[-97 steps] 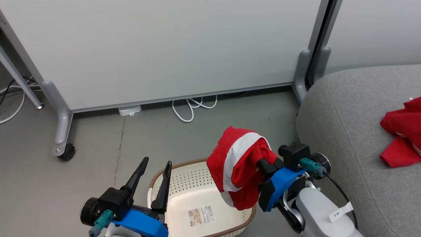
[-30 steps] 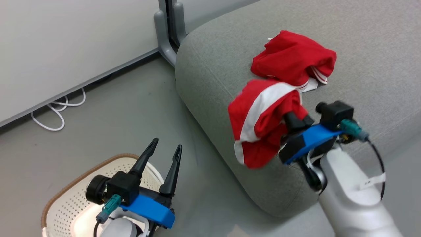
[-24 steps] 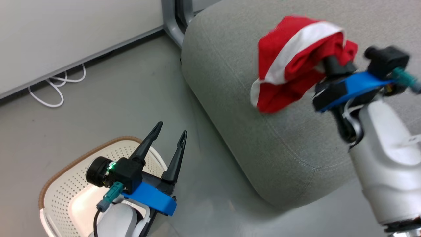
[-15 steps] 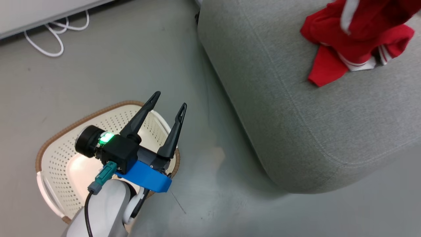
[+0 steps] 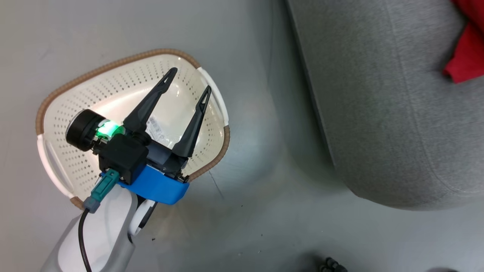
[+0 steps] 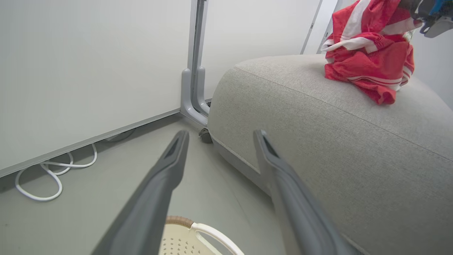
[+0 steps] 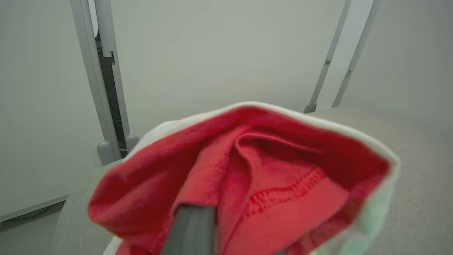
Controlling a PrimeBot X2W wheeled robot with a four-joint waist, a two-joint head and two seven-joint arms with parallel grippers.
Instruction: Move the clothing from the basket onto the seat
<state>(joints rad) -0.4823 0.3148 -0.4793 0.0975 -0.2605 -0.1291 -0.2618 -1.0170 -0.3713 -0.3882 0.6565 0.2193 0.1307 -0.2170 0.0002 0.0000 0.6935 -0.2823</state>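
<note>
- Two pieces of red-and-white clothing [image 6: 370, 60] bunch together at the far end of the grey seat [image 6: 318, 124], as seen from the left wrist.
- One garment [image 7: 276, 184], red with a white band, is pinched in the right claw [image 7: 195, 221], whose fingers are pressed together in the cloth (their tips are buried in the folds).
- The other garment [image 6: 377, 71], trimmed with thin white stripes, lies on the cushion below it; whether the two touch cannot be told.
- The left claw [image 5: 191, 79] hovers over the basket [image 5: 64, 109], its fingers spread wide and holding nothing, with a green light glowing at the wrist.
- The basket stands on the grey floor [image 5: 245, 211] near the seat's rounded corner but apart from it, a barcode sticker [image 5: 155, 126] showing on its bottom.
- A white cable [image 6: 53, 169] loops on the floor under a pale wall panel [image 6: 88, 71].
</note>
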